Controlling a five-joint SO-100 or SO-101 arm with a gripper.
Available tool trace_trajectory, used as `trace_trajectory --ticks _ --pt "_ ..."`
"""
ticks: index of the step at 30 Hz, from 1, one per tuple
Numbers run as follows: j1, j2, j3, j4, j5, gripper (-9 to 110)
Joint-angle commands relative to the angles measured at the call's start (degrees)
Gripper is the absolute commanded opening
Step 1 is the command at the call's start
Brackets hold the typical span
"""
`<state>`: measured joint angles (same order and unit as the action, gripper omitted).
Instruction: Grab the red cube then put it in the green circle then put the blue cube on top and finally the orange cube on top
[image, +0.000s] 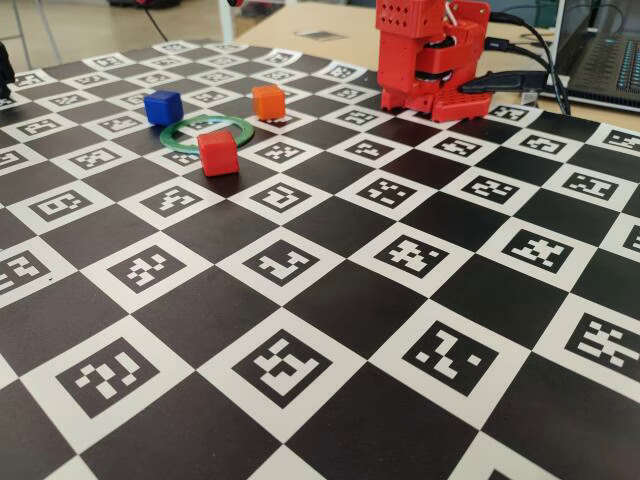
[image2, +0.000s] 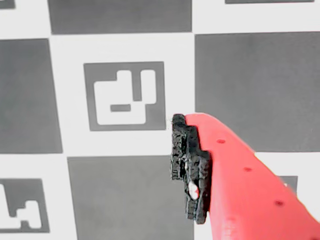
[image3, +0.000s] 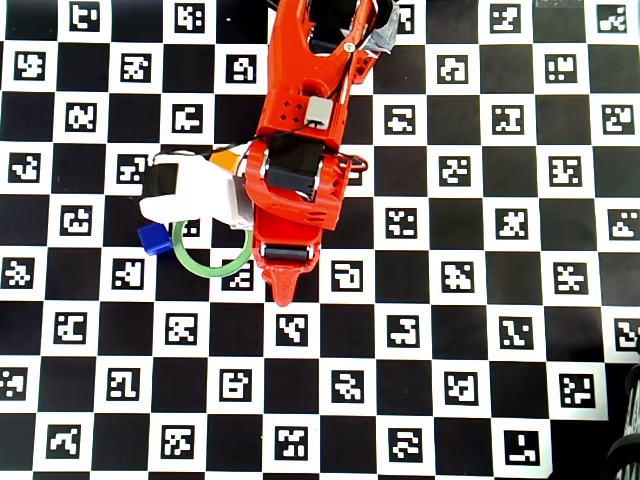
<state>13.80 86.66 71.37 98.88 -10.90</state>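
Note:
In the fixed view the red cube (image: 217, 152) sits on the board just in front of the green circle (image: 205, 132), touching or overlapping its near edge. The blue cube (image: 162, 106) is behind the ring to the left and the orange cube (image: 268, 101) behind it to the right. The red arm's base is at the back right, and the arm reaches out over the board. My gripper (image2: 182, 122) is shut and empty over bare board; no cube shows in the wrist view. In the overhead view my gripper (image3: 283, 292) points down the picture, and the blue cube (image3: 154, 239) and ring (image3: 212, 262) show; the arm hides the red cube.
The board (image: 300, 340) is a black and white checker mat with printed markers. A laptop (image: 605, 55) and black cables (image: 530, 78) lie at the back right, off the mat. A white housing (image3: 190, 190) on the arm covers part of the ring in the overhead view.

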Motion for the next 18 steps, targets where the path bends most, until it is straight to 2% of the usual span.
trace_trajectory --ticks 1,18 --pt "0.7 1.05 0.62 -1.67 -0.35 41" --pt "2.2 -1.93 21.36 -21.18 -2.02 42"
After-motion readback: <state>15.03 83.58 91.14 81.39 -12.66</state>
